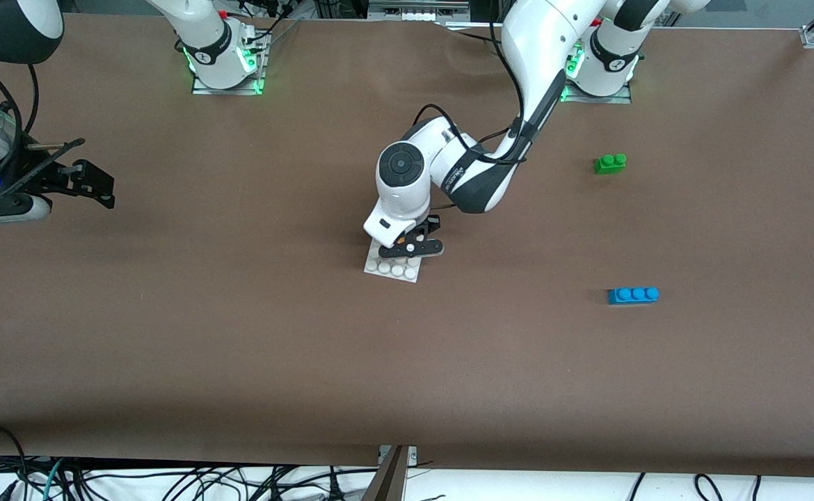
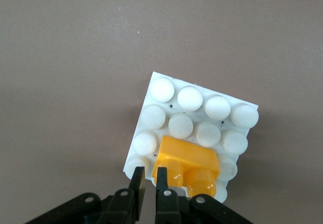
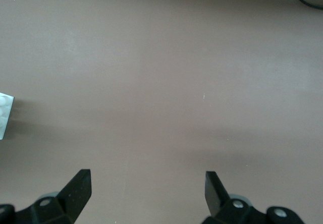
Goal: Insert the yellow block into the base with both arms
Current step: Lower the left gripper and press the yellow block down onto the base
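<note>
The left claw (image 2: 150, 181) hangs low over the flat white square studded plastic base (image 2: 177, 103) in the middle of the brown worktop (image 1: 240, 334), its fingers nearly together with nothing between them, just beside the small orange-yellow two-stud plastic block (image 2: 187, 163) that sits on the base's studs. The right claw (image 3: 146, 186) waits spread wide and empty over the worktop at the right arm's end. A green two-stud brick (image 1: 610, 163) and a longer blue brick (image 1: 633, 295) lie well apart toward the left arm's end, the blue one nearer the front camera.
</note>
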